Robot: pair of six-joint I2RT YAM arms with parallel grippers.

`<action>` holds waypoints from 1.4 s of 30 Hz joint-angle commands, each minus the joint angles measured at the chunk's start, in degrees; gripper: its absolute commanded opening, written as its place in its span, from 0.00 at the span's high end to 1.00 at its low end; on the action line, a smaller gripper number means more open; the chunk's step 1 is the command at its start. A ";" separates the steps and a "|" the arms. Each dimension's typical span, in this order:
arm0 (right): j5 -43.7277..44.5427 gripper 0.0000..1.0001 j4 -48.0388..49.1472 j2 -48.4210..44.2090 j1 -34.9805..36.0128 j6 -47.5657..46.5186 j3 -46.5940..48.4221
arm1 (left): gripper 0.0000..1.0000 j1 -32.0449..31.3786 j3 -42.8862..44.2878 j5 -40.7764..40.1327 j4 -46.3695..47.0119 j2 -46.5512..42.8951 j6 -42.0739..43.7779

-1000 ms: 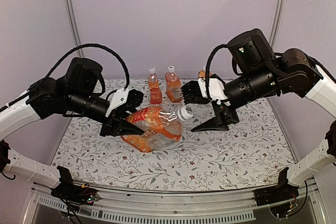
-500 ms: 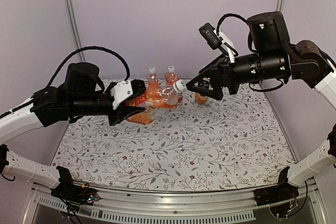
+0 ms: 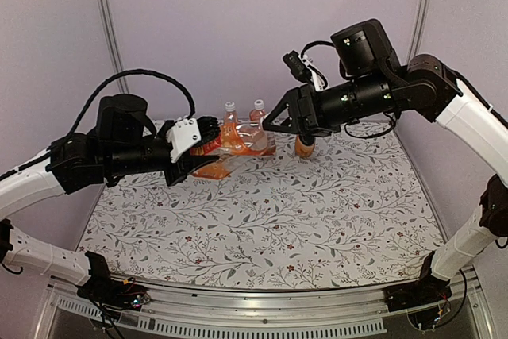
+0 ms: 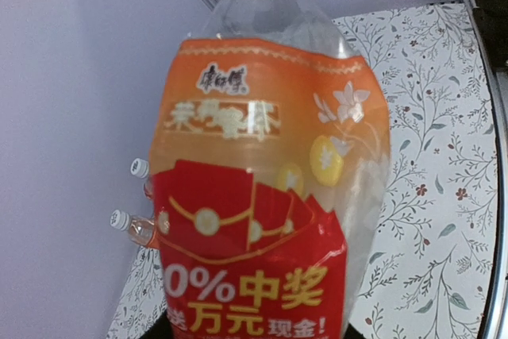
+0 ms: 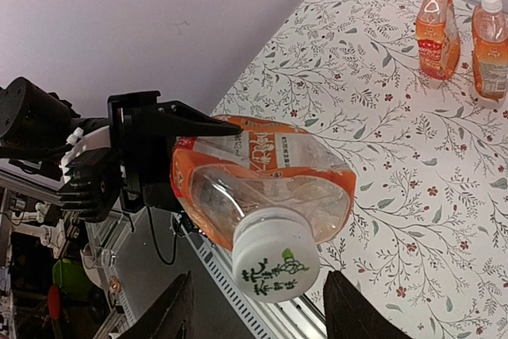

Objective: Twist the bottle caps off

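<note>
**A:** Right wrist view: where's the cap?
**B:** The white cap (image 5: 275, 256) tops the big orange-labelled bottle (image 5: 262, 172), which is held sideways in the air above the flowered counter (image 5: 381, 117).
**A:** And the end effectors?
**B:** The left end effector (image 3: 197, 152) is clamped on the bottle's body. The right end effector (image 5: 261, 275) has its fingers apart, one on each side of the cap, with gaps showing. Two smaller capped bottles (image 5: 435, 29) stand upright farther back.

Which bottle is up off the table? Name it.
The big bottle, clamped sideways in the air in the left jaws. The small bottles all stand upright on the table.
</note>
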 commanded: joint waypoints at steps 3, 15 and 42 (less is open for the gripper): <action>-2.14 0.54 1.55 1.49 -0.03 -0.31 1.40 | 0.92 -0.77 -0.91 0.41 1.09 -0.89 0.49; -0.02 0.59 2.10 2.61 -0.89 -2.40 1.33 | 0.92 -0.90 -0.62 2.00 -0.25 -1.06 0.06; -11.19 1.00 -4.53 -3.85 5.90 -35.73 -6.10 | 0.95 -0.53 4.11 26.86 -15.03 -1.47 -1.97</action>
